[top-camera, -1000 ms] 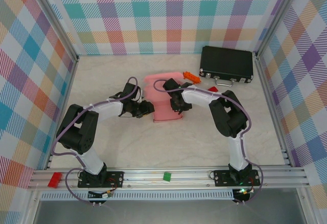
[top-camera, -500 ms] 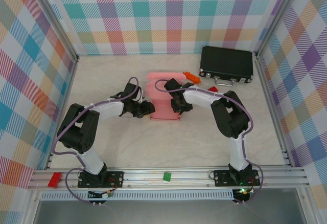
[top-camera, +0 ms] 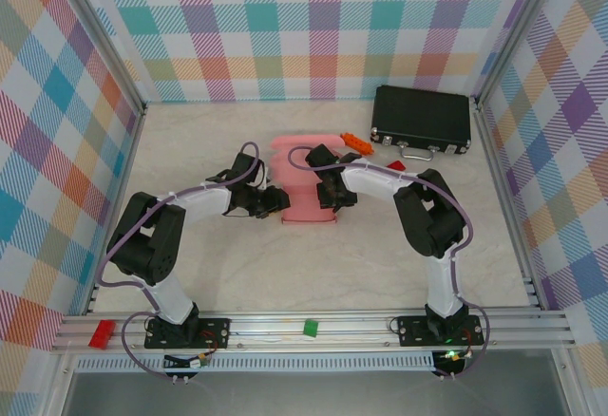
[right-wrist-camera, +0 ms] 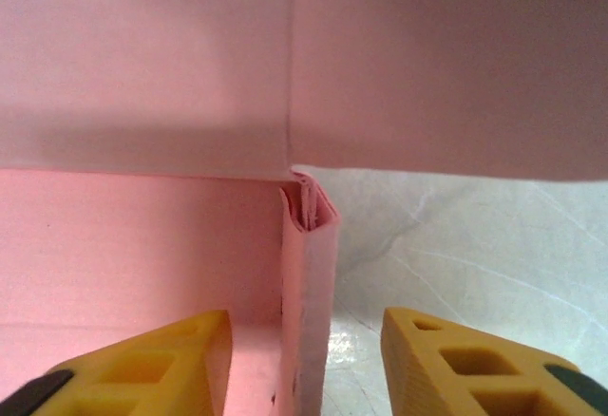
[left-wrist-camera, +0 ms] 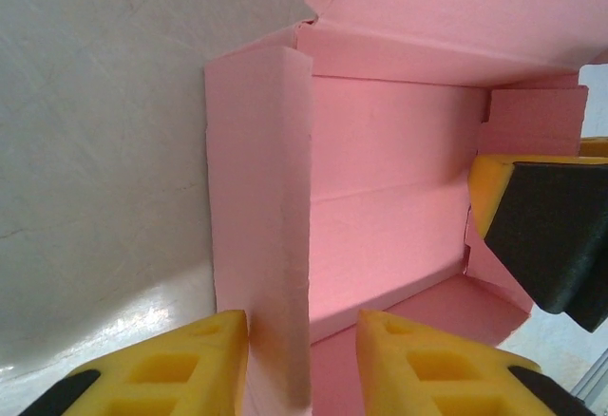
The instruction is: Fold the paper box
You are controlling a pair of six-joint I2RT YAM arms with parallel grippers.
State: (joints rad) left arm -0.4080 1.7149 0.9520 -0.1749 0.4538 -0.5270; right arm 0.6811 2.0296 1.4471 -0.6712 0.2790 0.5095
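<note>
Pink card: from above, the paper box [top-camera: 302, 209] sits part-folded on the table [top-camera: 380, 255] between my arms. My left tool [top-camera: 275, 199] is at its left wall and my right tool [top-camera: 328, 193] at its right side. A black case [top-camera: 421, 119] lies well apart.

From my left wrist, the left tool [left-wrist-camera: 299, 326] straddles a doubled-over wall of the paper box [left-wrist-camera: 389, 150]. One finger touches it and the other stands just off, so I cannot tell whether it pinches.

From my right wrist, the right tool [right-wrist-camera: 306, 326] is spread. An upright wall of the paper box [right-wrist-camera: 142, 264] stands between its fingers, touching neither.
</note>
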